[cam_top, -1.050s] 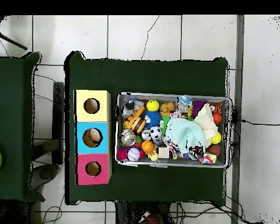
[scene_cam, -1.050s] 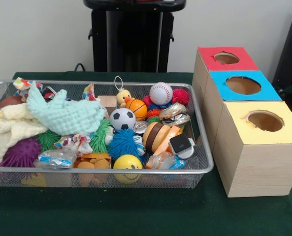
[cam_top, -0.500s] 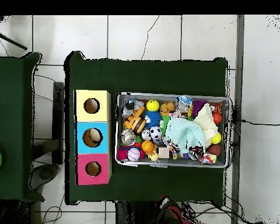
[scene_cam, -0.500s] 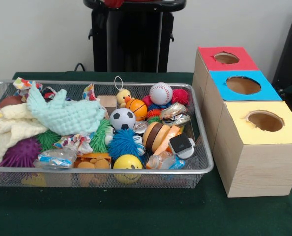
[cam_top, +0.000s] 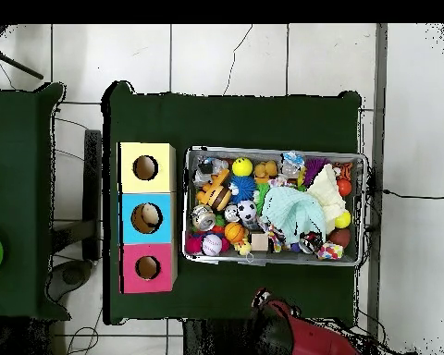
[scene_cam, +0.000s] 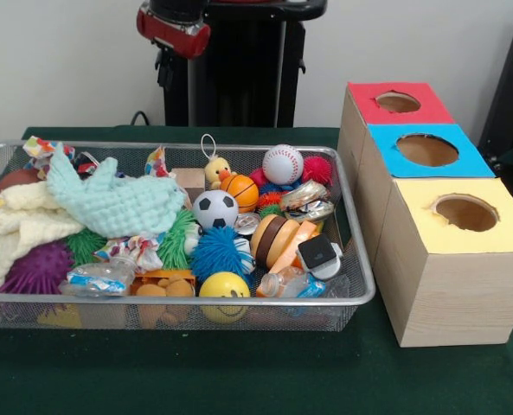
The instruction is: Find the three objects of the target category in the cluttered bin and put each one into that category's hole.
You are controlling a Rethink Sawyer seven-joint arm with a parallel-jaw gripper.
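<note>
A wire mesh bin [scene_cam: 361,290] holds a heap of toys: a baseball [scene_cam: 282,163], a small basketball [scene_cam: 240,191], a soccer ball [scene_cam: 215,209], a yellow smiley ball [scene_cam: 224,288], spiky rubber balls, a light green cloth [scene_cam: 118,203] and wrapped snacks. Beside it stand three boxes with round holes, topped red [scene_cam: 365,97], blue [scene_cam: 387,143] and yellow [scene_cam: 421,204]. Part of the red arm [scene_cam: 174,28] shows at the top of the front view. In the overhead view the arm [cam_top: 295,335] lies off the table's bottom edge, below the bin [cam_top: 274,151]. The gripper shows.
From above, the yellow [cam_top: 129,153], blue [cam_top: 129,200] and red [cam_top: 129,252] boxes line up left of the bin. Something pale lies inside the blue box's hole. A second green table [cam_top: 22,185] stands at the left.
The red arm has swung into sight: it now shows at the front view's top and reaches further along the overhead view's bottom. Nothing in the bin has moved.
</note>
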